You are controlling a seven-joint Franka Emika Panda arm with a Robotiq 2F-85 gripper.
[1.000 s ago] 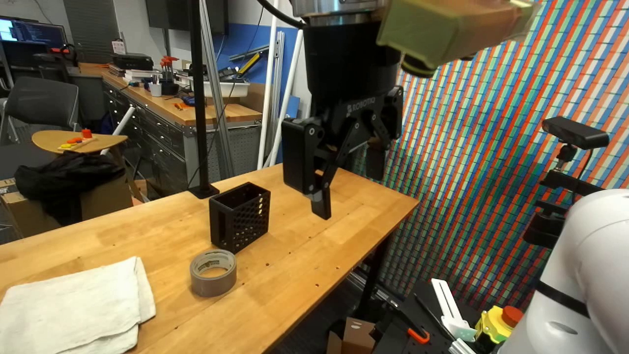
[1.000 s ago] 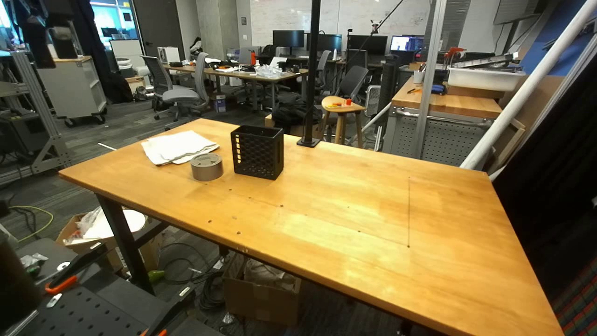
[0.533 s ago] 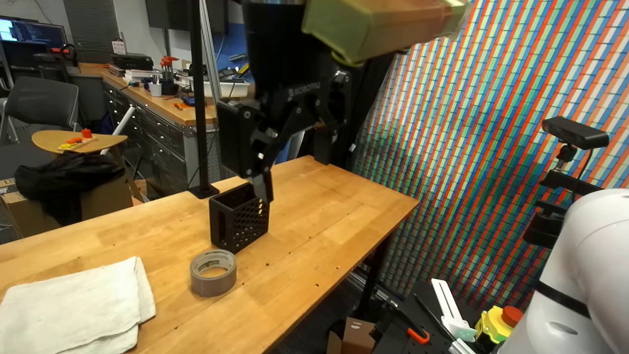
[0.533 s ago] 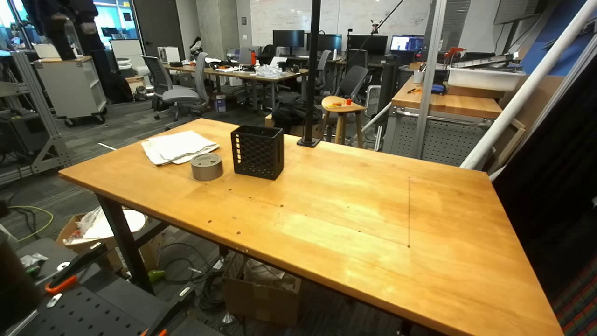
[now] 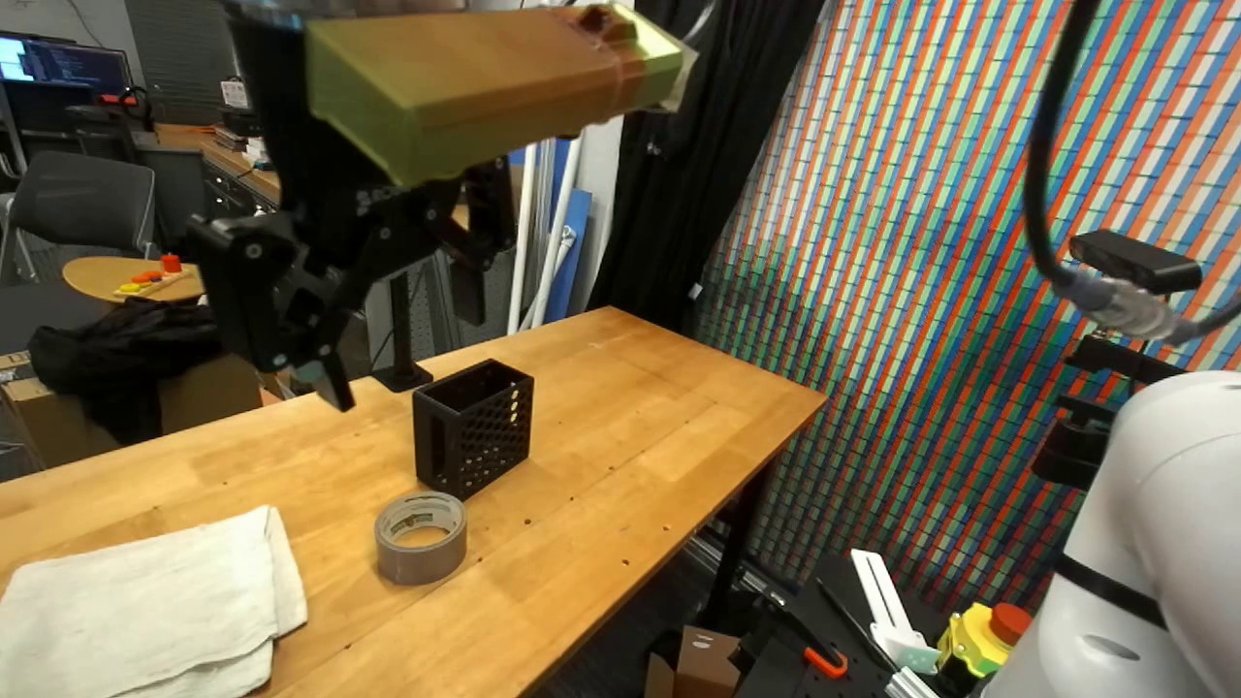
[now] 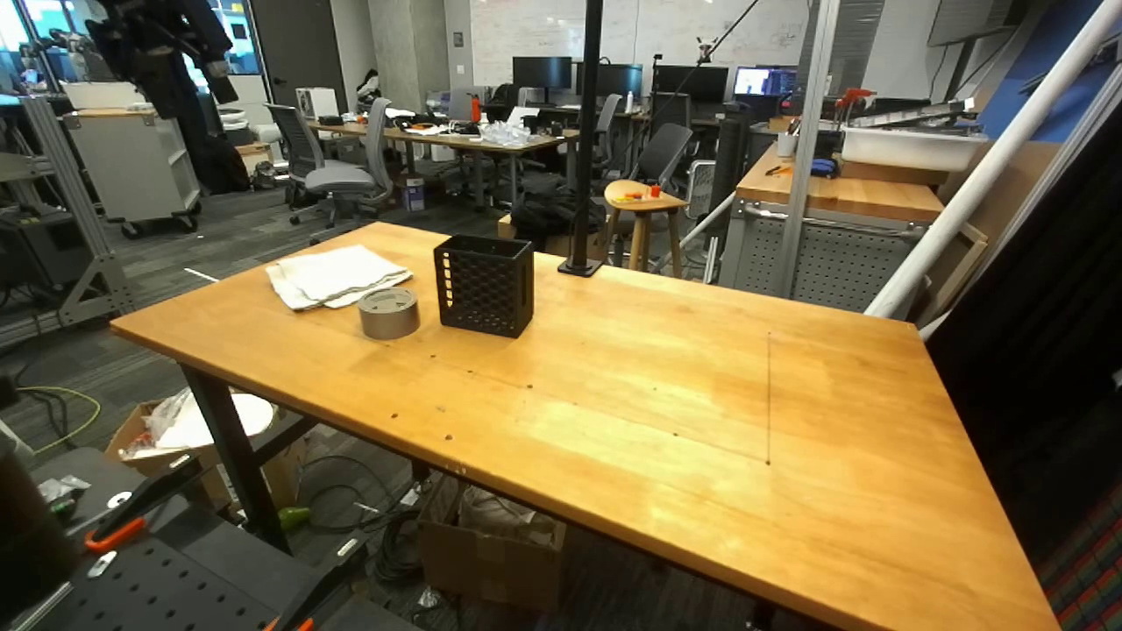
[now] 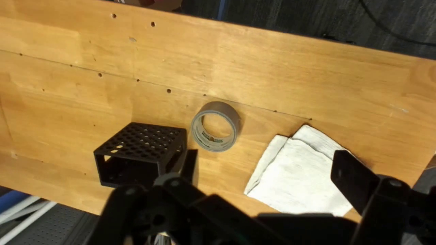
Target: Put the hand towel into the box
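A folded white hand towel (image 5: 145,611) lies flat on the wooden table; it also shows in an exterior view (image 6: 337,276) and in the wrist view (image 7: 296,177). The black open-topped box (image 5: 475,436) with perforated sides stands upright on the table, also in an exterior view (image 6: 484,285) and in the wrist view (image 7: 141,141). My gripper (image 5: 402,351) is open and empty, high above the table. It also shows at the upper left of an exterior view (image 6: 196,101). In the wrist view the gripper's (image 7: 265,163) right finger overlaps the towel's edge and its left finger is beside the box.
A grey tape roll (image 5: 422,557) lies between towel and box, also in the wrist view (image 7: 230,110). A black post (image 6: 589,131) stands at the table's far edge behind the box. The table (image 6: 614,473) edge drops to the floor.
My gripper has moved across from beyond the box toward the towel's side, staying high, and tilted somewhat. It has stayed in an exterior view. Towel, box and tape have not moved.
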